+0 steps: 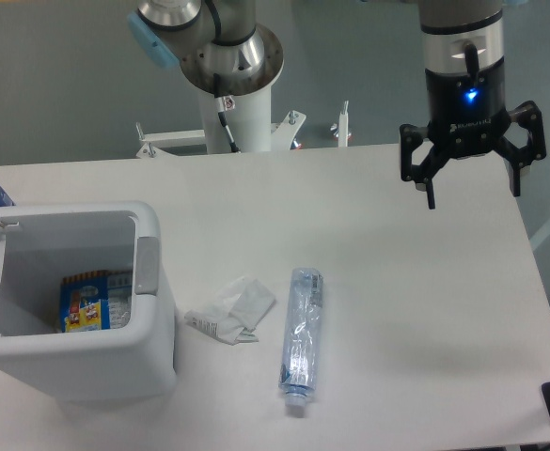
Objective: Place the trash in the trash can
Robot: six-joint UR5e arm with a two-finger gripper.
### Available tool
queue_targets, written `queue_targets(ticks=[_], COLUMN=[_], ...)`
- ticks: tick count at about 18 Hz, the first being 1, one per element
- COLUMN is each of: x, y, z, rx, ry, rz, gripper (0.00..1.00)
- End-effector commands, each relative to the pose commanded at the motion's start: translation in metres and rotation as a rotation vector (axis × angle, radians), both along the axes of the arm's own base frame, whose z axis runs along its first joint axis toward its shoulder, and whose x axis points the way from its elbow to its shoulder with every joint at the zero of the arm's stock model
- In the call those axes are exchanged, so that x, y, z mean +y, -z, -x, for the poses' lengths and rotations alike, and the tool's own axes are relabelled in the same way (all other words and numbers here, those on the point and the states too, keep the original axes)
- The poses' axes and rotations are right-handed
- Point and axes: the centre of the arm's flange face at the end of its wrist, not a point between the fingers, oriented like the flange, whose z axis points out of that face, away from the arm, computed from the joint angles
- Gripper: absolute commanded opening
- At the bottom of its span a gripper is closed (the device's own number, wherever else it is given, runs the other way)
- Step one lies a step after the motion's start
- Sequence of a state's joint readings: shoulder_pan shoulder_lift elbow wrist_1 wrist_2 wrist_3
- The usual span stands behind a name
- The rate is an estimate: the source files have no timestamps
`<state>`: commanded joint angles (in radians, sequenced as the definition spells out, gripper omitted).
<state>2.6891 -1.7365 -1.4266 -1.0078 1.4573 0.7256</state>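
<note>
Two trash items, wrapper (231, 311) and bottle (302, 338), lie near the table's (416, 310) front edge beside the bin (77, 362); the gripper (473, 194) hangs wide, empty.

You see a white tabletop (369, 282) carrying a white trash can (77, 348) with a grey latch (148, 266). Inside it lies a blue-and-yellow packet (85, 303). The crumpled wrapper (229, 311) is white with small dark print, the bottle (302, 338) clear bluish. The pincer (473, 199) is black with a blue light.
</note>
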Motion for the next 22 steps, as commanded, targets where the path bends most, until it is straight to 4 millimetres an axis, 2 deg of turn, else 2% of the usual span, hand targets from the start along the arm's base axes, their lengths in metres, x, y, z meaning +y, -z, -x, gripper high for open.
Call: queue_targets(ticks=[9, 12, 16, 19, 22], x=[0.006, 0.009, 0.026, 0.036, 0.048], y=[0.003, 0.022, 0.042, 0.061, 0.096], z=[-0.003, -0.009, -0.027, -0.05, -0.078], rx=[-0.003, -0.03, -0.016, -0.014, -0.068], ry=[0.011, 0.018, 0.057, 0.084, 0.127], rz=[-0.002, 0.012, 0.004, 0.002, 0.032], gripper=[1.0, 1.0, 1.0, 1.0, 1.0])
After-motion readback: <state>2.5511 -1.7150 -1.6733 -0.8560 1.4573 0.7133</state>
